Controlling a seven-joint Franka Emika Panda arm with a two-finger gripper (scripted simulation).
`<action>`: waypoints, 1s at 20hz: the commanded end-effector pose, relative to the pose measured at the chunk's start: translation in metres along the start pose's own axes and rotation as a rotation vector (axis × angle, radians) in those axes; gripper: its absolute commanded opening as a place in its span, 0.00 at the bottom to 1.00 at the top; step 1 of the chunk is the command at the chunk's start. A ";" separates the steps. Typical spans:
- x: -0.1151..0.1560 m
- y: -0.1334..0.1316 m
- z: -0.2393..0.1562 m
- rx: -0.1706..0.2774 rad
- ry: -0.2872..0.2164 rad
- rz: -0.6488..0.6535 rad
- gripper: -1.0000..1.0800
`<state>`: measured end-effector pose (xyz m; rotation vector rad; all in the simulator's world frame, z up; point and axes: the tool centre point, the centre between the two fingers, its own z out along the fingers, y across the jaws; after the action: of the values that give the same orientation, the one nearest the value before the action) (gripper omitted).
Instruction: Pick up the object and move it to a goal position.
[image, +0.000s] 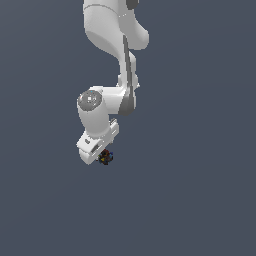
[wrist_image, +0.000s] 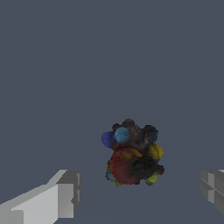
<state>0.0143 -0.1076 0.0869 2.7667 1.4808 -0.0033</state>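
- We find the object (image: 105, 158), a small dark lump speckled red, yellow, blue and black, just below centre-left of the exterior view, on the plain grey surface (image: 200, 200).
- We see the white arm (image: 107, 50) descend from the top of the exterior view; the gripper (image: 102, 156) sits directly over the lump, which shows just at the lower edge of the hand.
- In the wrist view the object (wrist_image: 132, 153) lies between the two fingers (wrist_image: 65, 192), one at the lower left edge and one at the lower right edge of that frame.
- We read the gripper (wrist_image: 140, 192) as spread wide: clear grey gaps stand on both sides of the lump, and neither finger touches it.
- The lump sits nearer the lower-left finger than the lower-right one, and slightly ahead of the line joining the fingertips.
- The lump is roughly round, marginally taller than wide in the wrist frame; we see no long axis worth aligning to.
- We judge that the coming move turns on bringing the fingertips level with the lump before closing; whether it rests on the surface we cannot tell.
- No goal marker is visible in either view.
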 end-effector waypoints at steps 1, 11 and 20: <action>-0.002 0.002 0.003 0.001 0.002 -0.034 0.96; -0.006 0.004 0.007 0.002 0.003 -0.078 0.96; -0.006 0.003 0.037 0.002 0.003 -0.081 0.96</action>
<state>0.0142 -0.1146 0.0582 2.7075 1.5917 0.0010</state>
